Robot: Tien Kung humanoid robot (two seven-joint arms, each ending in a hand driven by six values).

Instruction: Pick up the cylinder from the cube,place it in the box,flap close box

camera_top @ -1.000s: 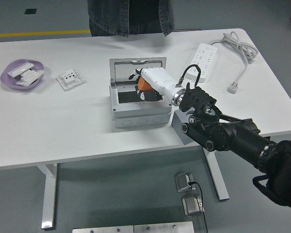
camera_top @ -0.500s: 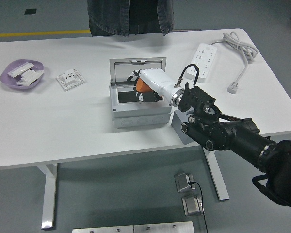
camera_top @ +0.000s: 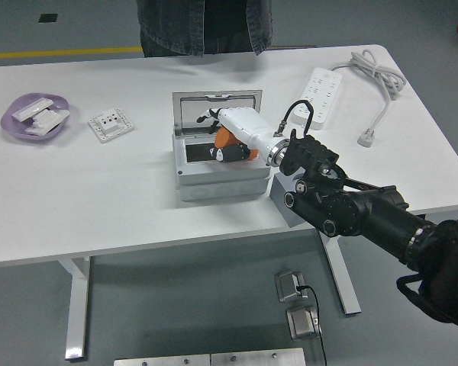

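Observation:
The grey box (camera_top: 217,183) stands mid-table with its lid (camera_top: 217,107) raised at the back. My right hand (camera_top: 223,141), white with a black arm behind it, reaches in from the right over the box's dark opening. Its fingers are letting go of the orange cylinder (camera_top: 224,139), which sits low inside the opening. The grey cube (camera_top: 284,202) stands just right of the box at the table's near edge, partly hidden by my forearm, with nothing on top. My left arm is out of the picture.
A purple dish (camera_top: 15,103) with white parts sits far left, with a white socket plate (camera_top: 111,124) beside it. A white power strip (camera_top: 322,90) with cable and plug (camera_top: 368,139) lies at the back right. A person (camera_top: 206,27) stands at the far side.
My right hand has stayed nearly in place, but its fingers have begun to open around the orange cylinder. Nothing else has moved.

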